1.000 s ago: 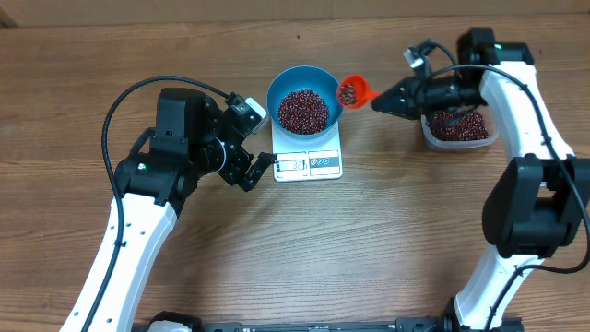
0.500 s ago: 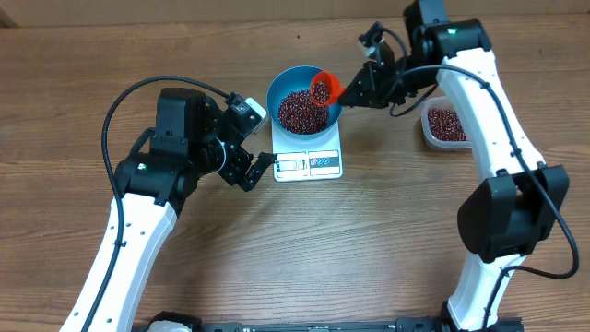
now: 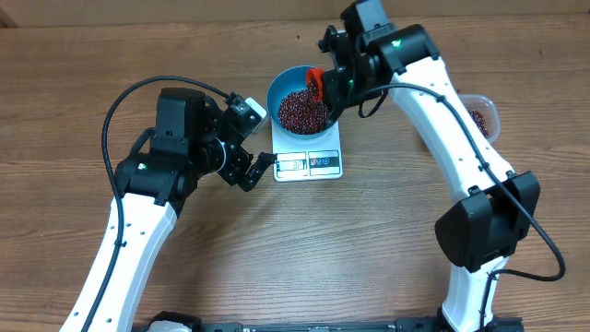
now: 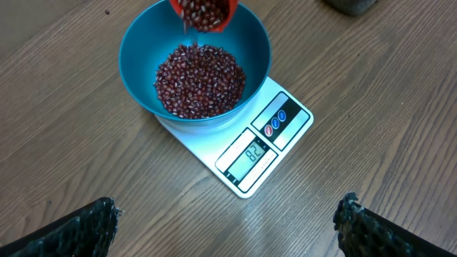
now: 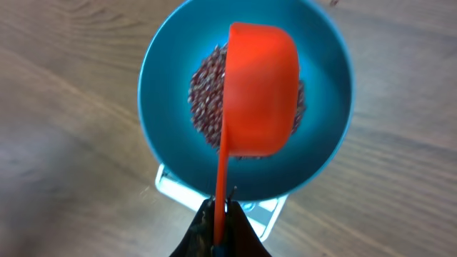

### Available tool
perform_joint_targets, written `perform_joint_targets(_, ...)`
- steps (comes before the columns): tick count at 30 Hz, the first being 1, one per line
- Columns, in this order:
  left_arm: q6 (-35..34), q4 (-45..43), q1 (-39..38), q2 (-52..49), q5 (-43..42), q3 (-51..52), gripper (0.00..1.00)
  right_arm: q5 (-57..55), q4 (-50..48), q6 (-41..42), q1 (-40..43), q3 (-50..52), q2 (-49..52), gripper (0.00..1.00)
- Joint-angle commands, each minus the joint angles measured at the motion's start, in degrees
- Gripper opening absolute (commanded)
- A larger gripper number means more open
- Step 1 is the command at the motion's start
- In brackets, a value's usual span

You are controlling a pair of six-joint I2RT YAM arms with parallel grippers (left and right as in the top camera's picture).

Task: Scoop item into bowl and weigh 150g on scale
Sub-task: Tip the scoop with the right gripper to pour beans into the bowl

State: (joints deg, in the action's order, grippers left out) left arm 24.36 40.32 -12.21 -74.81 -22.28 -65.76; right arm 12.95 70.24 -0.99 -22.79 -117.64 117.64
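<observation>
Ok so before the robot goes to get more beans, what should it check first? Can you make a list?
1. Scoop gripped tight: ok, the right gripper is shut on its handle.
2. Scoop above the bowl: ok, the beans fall inside.
3. Scoop emptied: not ok, the left wrist view shows beans in it.
4. Bowl sitting on the scale: ok.
5. Weight reached: not ok, the display seems to read 82, under the target.
6. Left gripper out of the way: ok, it is open and apart from the scale.
</observation>
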Motion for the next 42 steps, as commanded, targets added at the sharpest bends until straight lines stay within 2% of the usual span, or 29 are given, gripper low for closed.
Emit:
perform_joint_targets(1,-0.4,-0.1,0.6,-0.1,-0.2,-0.2,0.99,-7.0,-2.1,0.5,-1.2,-2.1,0.1,0.04)
perform_joint_targets(20,-0.4,-0.1,0.6,-0.1,-0.2,-0.2,1.00,-8.0,-4.5,0.5,-1.6,-2.1,0.1,0.04)
perform_joint_targets(42,-0.4,0.0,0.6,-0.1,-0.2,-0.2,1.00,-8.2,-2.6,-19.3,-1.6,-2.1,0.1,0.04)
